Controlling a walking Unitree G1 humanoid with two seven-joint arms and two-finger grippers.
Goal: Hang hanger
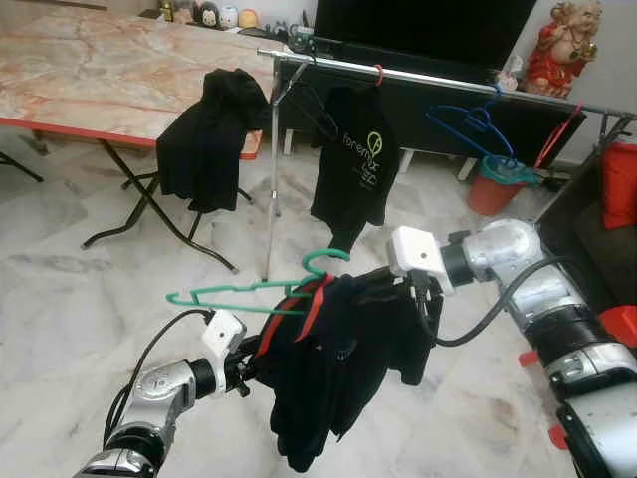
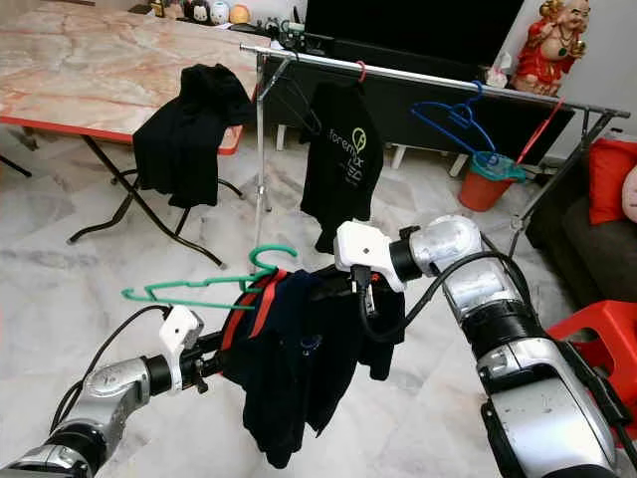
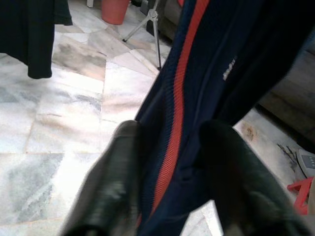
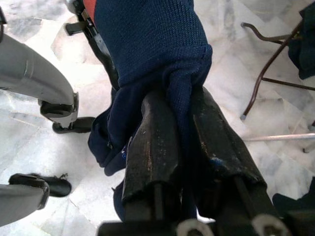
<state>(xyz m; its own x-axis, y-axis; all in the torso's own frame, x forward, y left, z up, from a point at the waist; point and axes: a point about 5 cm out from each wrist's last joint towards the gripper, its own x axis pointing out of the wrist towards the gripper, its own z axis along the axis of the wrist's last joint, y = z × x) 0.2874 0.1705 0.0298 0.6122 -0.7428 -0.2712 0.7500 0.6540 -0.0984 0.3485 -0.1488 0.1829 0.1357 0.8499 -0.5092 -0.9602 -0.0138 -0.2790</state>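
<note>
**Hanger loaded with garment, held mid-air short of the rail**

Green hanger (image 1: pixel 261 289) sits between both arms, well below and in front of the clothes rail (image 1: pixel 438 80). Dark navy garment with red stripe (image 1: pixel 333 363) is draped on it and hangs slack.

- Left gripper (image 3: pixel 170 196): fingers open around the navy fabric at the red stripe, cloth between them but not pinched. It doesn't grip the cloth yet; can't tell whether hanger wire is between the fingers too.
- Right gripper (image 4: pixel 189 142): fingers clamped tight on a bunched fold of the same garment, near the hanger's other shoulder.

Handling, my read: hanger is thin, light and fairly stiff; the hook (image 1: pixel 328 261) is free and points up. Garment is soft, limp and carries most of the weight, so it will swing and could slide off the bare left arm of the hanger. Gripping cloth alone gives poor control of hook angle. Better to hold at the neck under the hook, or keep both shoulders level while lifting.

Room: glossy marble floor (image 1: pixel 70 289), folding worktop (image 1: pixel 100 70) on the left with a black garment (image 1: pixel 209 134) draped over its edge. Rail already carries a black printed T-shirt (image 1: pixel 356 164), a blue hanger (image 1: pixel 476 124) and a red hanger (image 1: pixel 557 134); there's free rail between shirt and blue hanger. TV (image 1: pixel 418 25) behind, orange bucket (image 1: pixel 498 181) under the rail.
</note>
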